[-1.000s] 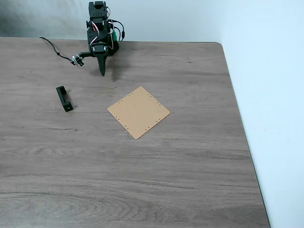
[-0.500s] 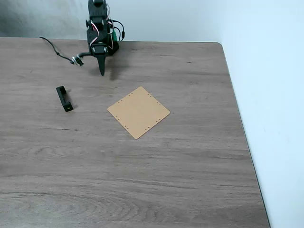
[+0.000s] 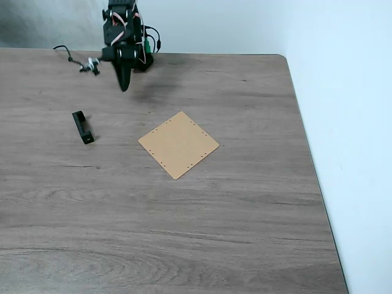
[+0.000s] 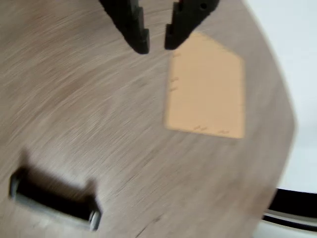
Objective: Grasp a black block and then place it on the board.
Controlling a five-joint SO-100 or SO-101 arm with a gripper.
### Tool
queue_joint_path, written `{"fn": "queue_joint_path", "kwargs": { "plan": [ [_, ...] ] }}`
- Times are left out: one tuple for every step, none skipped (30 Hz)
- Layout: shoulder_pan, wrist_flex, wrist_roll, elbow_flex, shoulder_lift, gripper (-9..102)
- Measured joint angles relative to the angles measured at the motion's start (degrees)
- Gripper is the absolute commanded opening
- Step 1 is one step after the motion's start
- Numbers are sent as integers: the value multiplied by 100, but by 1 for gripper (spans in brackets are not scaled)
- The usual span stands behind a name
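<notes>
Fixed view first: the lower half of the frame is bare grey-brown wood desk (image 3: 202,239), with a pale wall running down the right side past the desk's edge. Toward the middle, the board (image 3: 178,144) lies flat on the desk, turned so one corner points down the frame, small holes dotting its edges. Left of it and well apart, the black block (image 3: 82,127) rests on the wood at centre left, its long side running roughly up and down the frame. Farther back, at the upper left, the black arm (image 3: 125,37) stands at the desk's far edge, its tool (image 3: 124,84) pointing down above the wood, apart from both block and board; a thin cable (image 3: 70,56) trails off to its left. Wrist view, somewhat blurred: the block (image 4: 53,202) sits at the lower left, the board (image 4: 205,89) at the upper right, and the tool (image 4: 156,43) enters from the top edge with its two fingers slightly parted, a narrow gap between them and nothing held.
</notes>
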Motion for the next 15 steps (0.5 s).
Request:
{"fn": "queue_joint_path", "kwargs": {
  "plan": [
    [105, -18, -308, -53, -185, 7],
    [193, -62, -598, -123, -360, 7],
    [272, -97, -853, -211, -519, 8],
    [352, -176, -1081, -308, -694, 10],
    [413, -264, -1310, -404, -870, 12],
    [475, -334, -1564, -501, -1011, 14],
    [554, -378, -1819, -598, -1143, 16],
    [624, -422, -2057, -642, -1239, 18],
    [686, -466, -2294, -668, -1327, 18],
    [747, -492, -2558, -677, -1397, 20],
    [817, -519, -2830, -677, -1477, 21],
    [896, -554, -3085, -677, -1573, 23],
    [976, -571, -3349, -677, -1661, 23],
    [1046, -571, -3630, -686, -1767, 24],
    [1116, -571, -3876, -721, -1872, 24]
  ]
}}
